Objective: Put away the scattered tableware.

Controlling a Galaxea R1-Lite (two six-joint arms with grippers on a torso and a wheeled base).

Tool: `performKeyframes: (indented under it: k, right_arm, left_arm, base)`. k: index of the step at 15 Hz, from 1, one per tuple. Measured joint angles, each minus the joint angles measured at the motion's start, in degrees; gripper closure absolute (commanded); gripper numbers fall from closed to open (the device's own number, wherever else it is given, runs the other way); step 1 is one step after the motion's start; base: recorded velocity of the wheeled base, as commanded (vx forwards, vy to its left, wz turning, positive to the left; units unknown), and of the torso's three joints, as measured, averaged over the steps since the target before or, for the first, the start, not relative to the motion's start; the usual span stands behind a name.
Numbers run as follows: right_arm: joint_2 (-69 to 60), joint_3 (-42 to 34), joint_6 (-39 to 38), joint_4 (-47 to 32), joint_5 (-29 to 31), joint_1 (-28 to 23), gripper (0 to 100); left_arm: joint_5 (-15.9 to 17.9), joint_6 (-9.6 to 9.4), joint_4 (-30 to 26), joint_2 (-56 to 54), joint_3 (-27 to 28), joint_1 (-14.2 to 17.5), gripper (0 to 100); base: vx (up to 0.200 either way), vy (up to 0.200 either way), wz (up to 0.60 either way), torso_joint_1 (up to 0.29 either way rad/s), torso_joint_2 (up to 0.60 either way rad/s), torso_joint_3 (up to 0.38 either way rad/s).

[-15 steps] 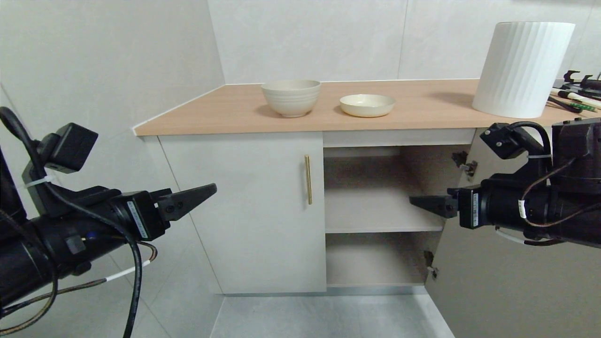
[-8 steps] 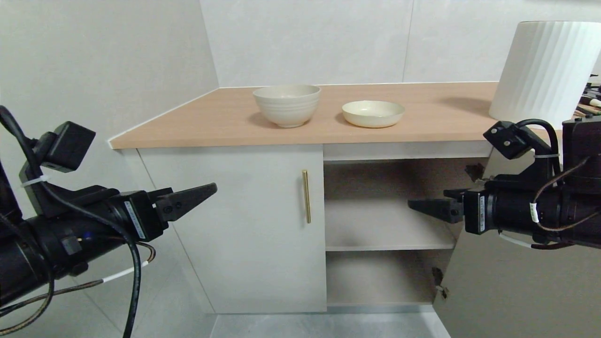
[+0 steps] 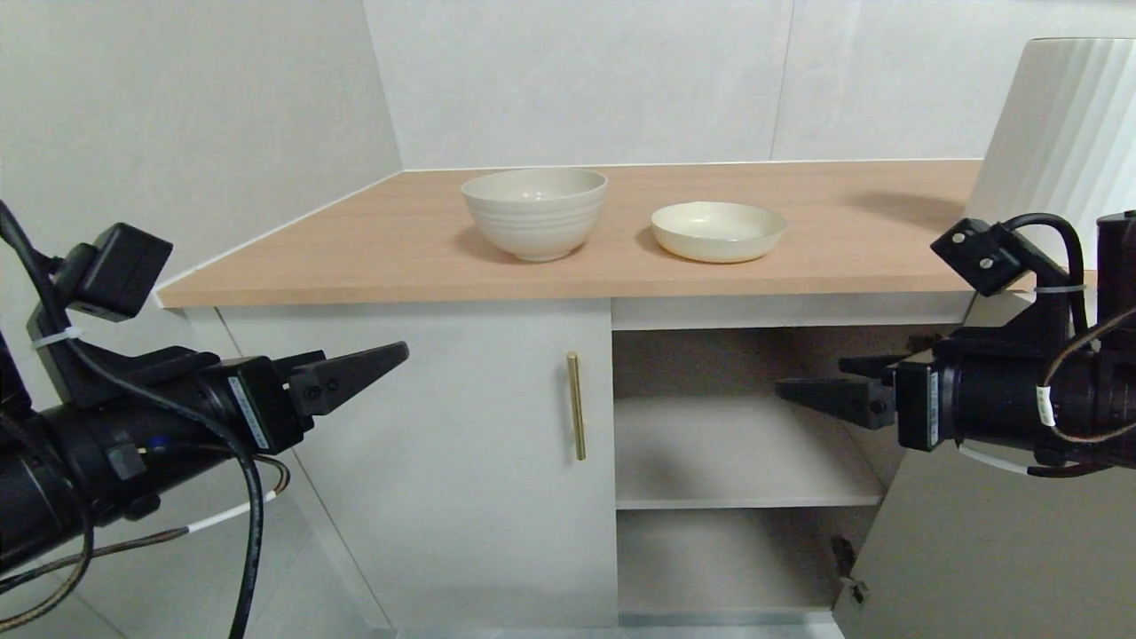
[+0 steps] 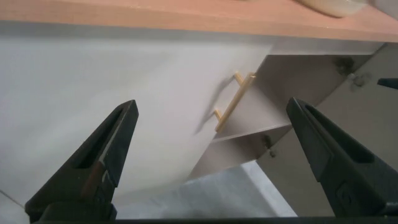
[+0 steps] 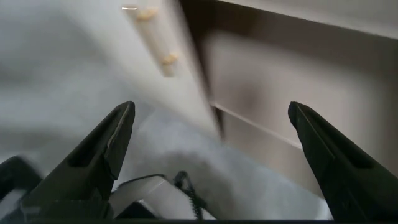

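A ribbed cream bowl (image 3: pixel 535 213) and a shallow cream dish (image 3: pixel 719 231) stand side by side on the wooden countertop (image 3: pixel 373 257). Below them the cabinet's left door (image 3: pixel 444 461) is shut, and its right side stands open onto a bare shelf (image 3: pixel 737 453). My left gripper (image 3: pixel 390 355) hangs open in front of the shut door, well below the bowl; in the left wrist view its fingers (image 4: pixel 112 149) are spread wide. Level with the shelf opening, my right gripper (image 3: pixel 812 377) is open too, holding nothing.
A tall white ribbed container (image 3: pixel 1065 133) stands on the counter's right end. The opened right door (image 3: pixel 976 550) swings out beneath my right arm. A gold handle (image 3: pixel 575 406) is on the shut door, and a wall (image 3: pixel 177 133) closes the left side.
The whole head view has shifted: counter and cabinet now sit lower and larger, so the camera moved. Both arms hold much the same pose, grippers still open.
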State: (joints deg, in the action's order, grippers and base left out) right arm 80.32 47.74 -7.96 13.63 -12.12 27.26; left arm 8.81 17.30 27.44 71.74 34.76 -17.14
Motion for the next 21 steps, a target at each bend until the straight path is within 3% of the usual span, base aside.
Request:
performKeyframes:
  k: [7,11,21]
  right_arm:
    - [-2.8,-2.5,0.7,2.7,-1.7,-0.1,0]
    - [-2.9,-2.7,0.7,2.8,-1.7,-0.1,0]
    - [-2.7,-2.6,0.7,2.7,-1.7,-0.3,0]
  left_arm:
    - [0.5,0.16,-0.7,-0.3,0.2,0.0,0]
    - [0.5,0.18,-0.7,-0.2,0.2,0.0,0]
    - [0.5,0.18,-0.7,0.5,0.2,0.0,0]
  base:
    - [0.000,0.000,0.00,0.000,0.00,0.000]
    - [0.000,0.000,0.00,0.055,-0.24,-0.237]
    - [0.000,0.000,0.00,0.182,-0.49,-0.288]
